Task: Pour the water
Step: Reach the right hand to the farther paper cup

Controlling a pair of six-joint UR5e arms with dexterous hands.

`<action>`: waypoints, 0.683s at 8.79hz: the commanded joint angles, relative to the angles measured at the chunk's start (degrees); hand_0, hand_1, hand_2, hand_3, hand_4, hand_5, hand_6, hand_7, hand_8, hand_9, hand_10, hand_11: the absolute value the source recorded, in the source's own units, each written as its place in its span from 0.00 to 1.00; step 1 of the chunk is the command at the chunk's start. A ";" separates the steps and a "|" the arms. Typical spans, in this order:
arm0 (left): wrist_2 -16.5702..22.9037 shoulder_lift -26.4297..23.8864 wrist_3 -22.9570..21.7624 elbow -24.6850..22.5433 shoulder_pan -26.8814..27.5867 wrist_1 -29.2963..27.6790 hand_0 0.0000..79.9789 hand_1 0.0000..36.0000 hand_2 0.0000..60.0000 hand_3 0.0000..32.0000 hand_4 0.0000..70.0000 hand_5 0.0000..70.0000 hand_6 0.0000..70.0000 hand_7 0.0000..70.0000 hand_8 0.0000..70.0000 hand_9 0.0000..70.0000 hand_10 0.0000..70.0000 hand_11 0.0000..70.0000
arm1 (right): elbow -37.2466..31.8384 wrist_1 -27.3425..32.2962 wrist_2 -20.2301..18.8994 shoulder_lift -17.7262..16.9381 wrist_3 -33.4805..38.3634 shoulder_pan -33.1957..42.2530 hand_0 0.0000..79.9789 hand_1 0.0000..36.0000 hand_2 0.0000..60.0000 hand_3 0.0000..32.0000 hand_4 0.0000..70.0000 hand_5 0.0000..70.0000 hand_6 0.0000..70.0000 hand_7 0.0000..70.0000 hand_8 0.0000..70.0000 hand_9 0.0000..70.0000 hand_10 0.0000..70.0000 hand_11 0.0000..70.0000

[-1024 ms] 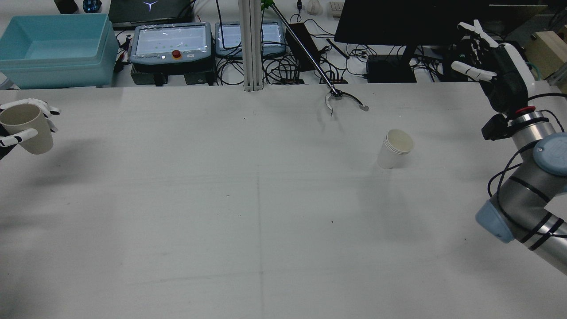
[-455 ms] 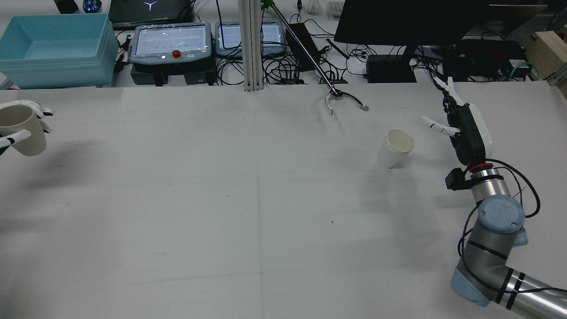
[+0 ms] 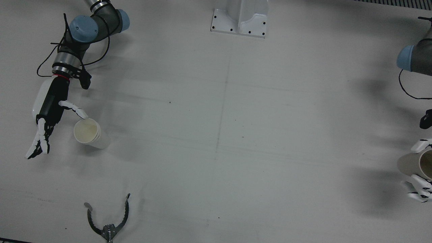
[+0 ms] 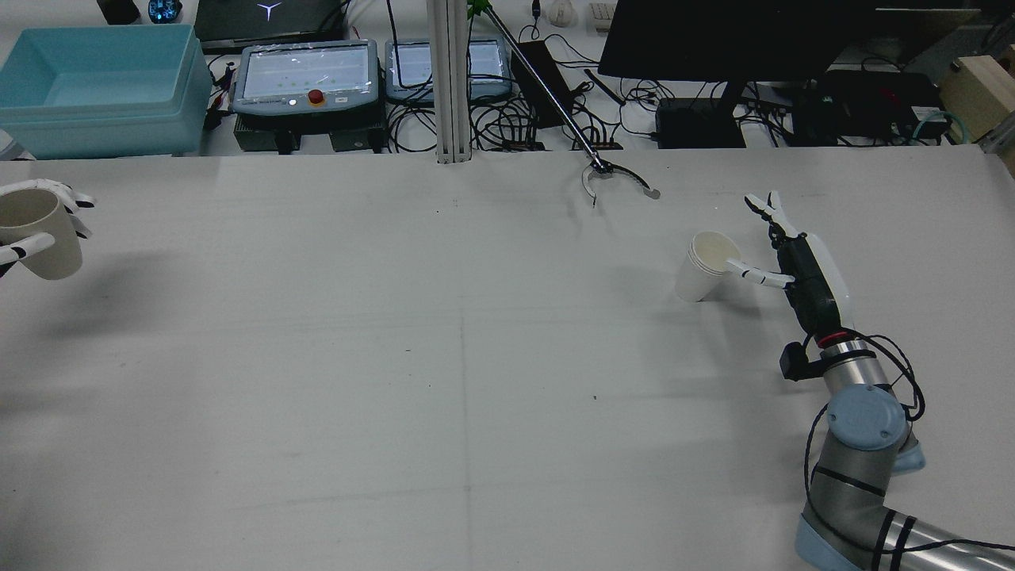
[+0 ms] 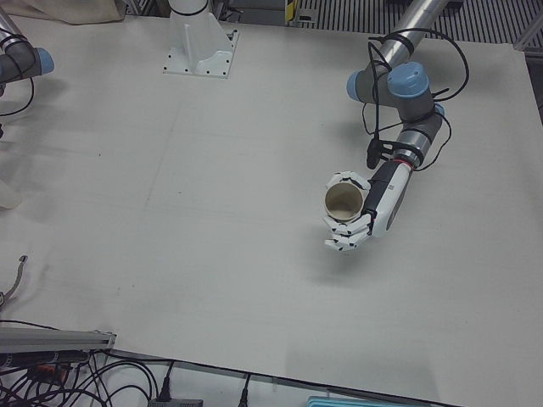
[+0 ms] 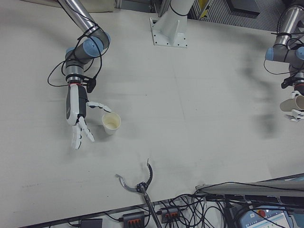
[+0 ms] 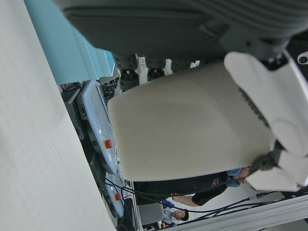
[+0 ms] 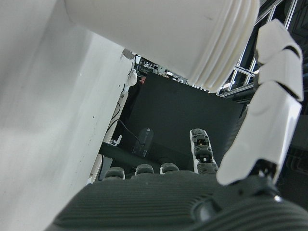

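White cup stands on the table just beside your right hand — on its thumb side, with the thumb tip at or right against the rim. The fingers are spread and reach straight past the cup without wrapping it, so that hand holds nothing. The front view shows the cup's mouth and a stacked-looking rim; whether there is water inside you cannot tell from any view. The right hand view adds what the others miss: the cup's ribbed rim fills the top of its picture, close over the palm, with the thumb alongside it.

Your left hand is well apart, out at the far side of the table, clamped around a beige cup held up off the surface. The left-front view looks down into that cup; the rear view only catches it at the edge, mouth tilted slightly. The left hand view shows its wall pressed against the palm.
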 commanded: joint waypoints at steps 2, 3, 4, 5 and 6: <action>-0.08 0.00 -0.09 -0.11 -0.21 0.00 0.43 0.58 1.00 0.00 0.59 0.65 0.31 0.82 0.29 0.50 0.42 0.60 | -1.34 -0.08 -0.07 1.43 -0.48 -2.01 0.57 0.44 0.28 0.21 0.00 0.13 0.00 0.00 0.00 0.00 0.00 0.00; 0.01 0.00 -0.09 -0.11 -0.21 0.00 0.42 0.58 1.00 0.00 0.59 0.66 0.31 0.82 0.30 0.51 0.42 0.60 | -1.25 -0.08 -0.07 1.52 -0.22 -2.19 0.57 0.44 0.28 0.21 0.00 0.12 0.00 0.00 0.00 0.00 0.00 0.00; 0.01 -0.09 -0.09 -0.19 -0.21 0.00 0.42 0.59 1.00 0.00 0.59 0.66 0.32 0.82 0.30 0.51 0.42 0.61 | -1.25 -0.08 -0.07 1.61 -0.13 -2.19 0.57 0.45 0.28 0.21 0.00 0.12 0.00 0.00 0.00 0.00 0.00 0.00; 0.01 0.00 -0.09 -0.19 -0.21 0.00 0.42 0.59 1.00 0.00 0.59 0.66 0.32 0.82 0.30 0.51 0.42 0.61 | -1.17 -0.08 0.02 1.52 0.22 -2.19 0.57 0.45 0.29 0.20 0.00 0.13 0.00 0.00 0.00 0.00 0.00 0.00; 0.01 0.00 -0.09 -0.19 -0.29 0.00 0.42 0.59 1.00 0.00 0.59 0.66 0.31 0.82 0.30 0.51 0.42 0.61 | -0.99 -0.08 0.11 1.52 0.40 -2.10 0.58 0.46 0.29 0.19 0.00 0.13 0.00 0.00 0.00 0.00 0.00 0.00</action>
